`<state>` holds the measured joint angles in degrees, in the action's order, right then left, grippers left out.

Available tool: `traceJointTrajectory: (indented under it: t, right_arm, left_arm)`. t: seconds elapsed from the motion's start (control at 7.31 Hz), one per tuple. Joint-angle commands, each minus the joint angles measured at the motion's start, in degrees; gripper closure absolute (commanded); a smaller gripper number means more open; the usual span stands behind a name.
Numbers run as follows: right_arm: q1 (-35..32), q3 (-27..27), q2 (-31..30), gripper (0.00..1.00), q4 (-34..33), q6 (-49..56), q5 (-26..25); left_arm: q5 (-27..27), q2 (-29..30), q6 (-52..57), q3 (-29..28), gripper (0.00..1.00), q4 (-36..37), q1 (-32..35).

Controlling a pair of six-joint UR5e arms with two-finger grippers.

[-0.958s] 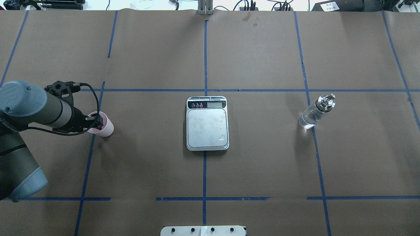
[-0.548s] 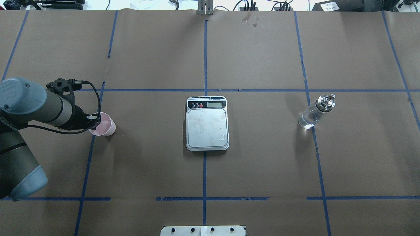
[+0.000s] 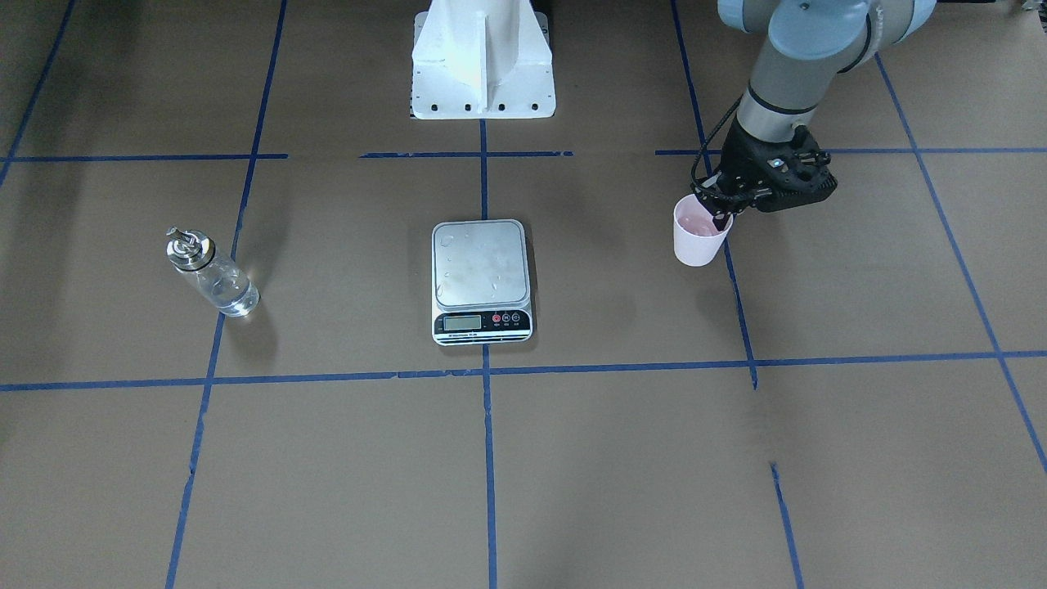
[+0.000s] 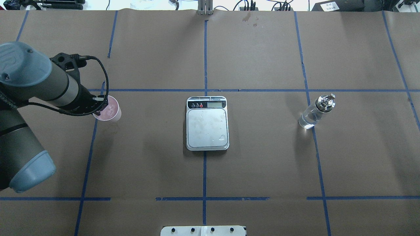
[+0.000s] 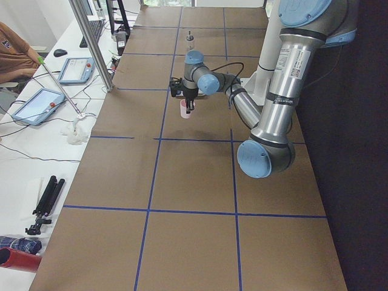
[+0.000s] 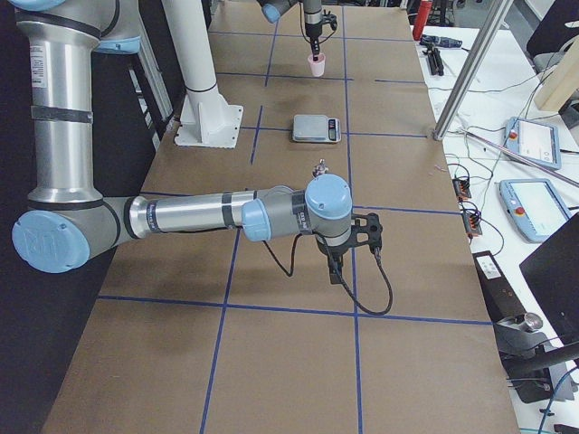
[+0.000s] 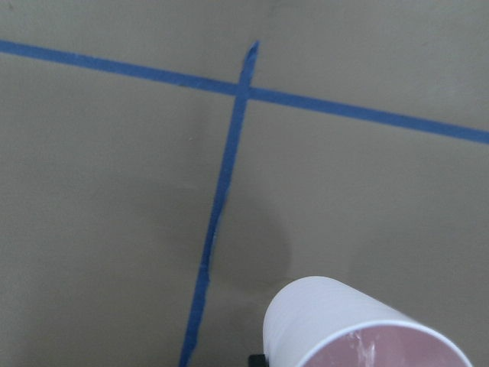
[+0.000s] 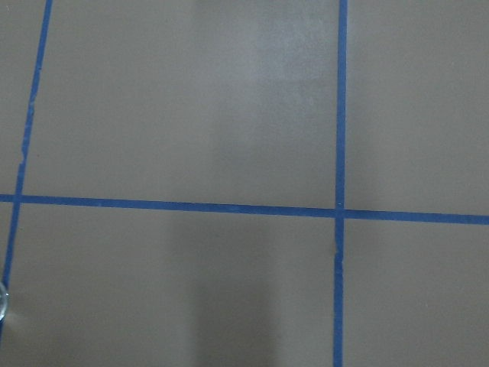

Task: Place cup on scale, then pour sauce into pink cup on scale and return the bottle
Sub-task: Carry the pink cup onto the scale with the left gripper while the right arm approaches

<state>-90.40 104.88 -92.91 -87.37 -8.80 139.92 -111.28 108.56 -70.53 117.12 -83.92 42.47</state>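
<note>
1. The left arm's fingers (image 3: 721,214) are closed on the rim of the small pale pink tapered plastic cup (image 4: 111,112). They appear to pinch the cup wall on the side facing the arm.
2. The cup hangs upright with its mouth up. Judge it to be clear of the brown paper-covered table (image 4: 262,170): the left wrist view shows its shadow offset on the paper.
3. The small rectangular kitchen scale with the silver-grey metal platform (image 4: 207,126) lies well apart from the cup, toward the robot's right and slightly nearer its base.
4. The scale's long axis runs away from the robot, with the black display strip at the far end. The platform carries nothing except a few droplets.
5. Plan the carry as a sideways travel to the robot's right, ending over the platform centre, not over the display strip.
6. The small clear glass bottle with the silver pour-spout cap (image 4: 315,113) stands upright about level with the scale, on the robot's right.
7. The right arm's fingers (image 6: 336,269) show only in the right-end view. You cannot tell whether they are open or closed.
</note>
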Motion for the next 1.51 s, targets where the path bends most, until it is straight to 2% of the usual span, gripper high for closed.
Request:
traceJointTrajectory:
  t: [0.0, 0.14, 0.27, 0.41, 0.55, 0.82, 0.96, 1.1, 1.23, 1.37]
  right_arm:
    - [2.2, 15.2, 0.4, 0.0, -17.9, -1.4, -0.4]
    - [3.4, 21.5, 0.4, 0.0, -23.2, -4.0, -0.4]
    - [6.4, 26.2, 0.2, 0.0, -23.5, -11.2, -0.4]
    - [10.7, 30.3, 0.1, 0.0, -23.4, -17.4, -2.6]
    - [15.0, 32.6, 0.3, 0.0, -22.3, -22.5, -6.9]
    - [20.5, 32.7, -0.7, 0.01, -6.0, -37.8, -10.1]
    - [25.9, 32.8, -1.3, 0.01, -0.8, -41.5, -15.5]
    - [33.6, 32.9, -1.7, 0.01, 4.3, -49.6, -23.8]
    - [42.1, 33.8, -1.6, 0.0, 5.5, -55.5, -32.8]
    - [47.9, 34.2, -1.7, 0.0, 5.7, -57.5, -39.6]
  left_arm:
    - [-1.9, 4.0, 0.0, 0.5, 1.0, 3.9, 1.1]
    - [-3.0, 5.6, 0.0, 0.2, 1.0, 4.0, 1.4]
    - [-3.2, 7.1, -0.1, -0.2, 1.0, 4.1, 1.4]
    - [-6.1, 8.6, -0.1, -0.6, 1.0, 5.9, 1.2]
    - [-7.6, 10.6, -0.1, -0.7, 1.0, 7.6, 1.1]
    - [-10.5, 15.9, -0.7, -5.7, 1.0, 8.0, 0.9]
    - [-10.5, 17.5, -1.0, -7.5, 1.0, 8.0, 0.9]
    - [-10.6, 19.0, -1.1, -9.3, 1.0, 8.0, 0.9]
    - [-10.6, 20.2, -1.8, -10.5, 1.0, 7.9, 0.9]
    - [-10.7, 23.4, -3.0, -14.2, 1.0, 7.8, 0.6]
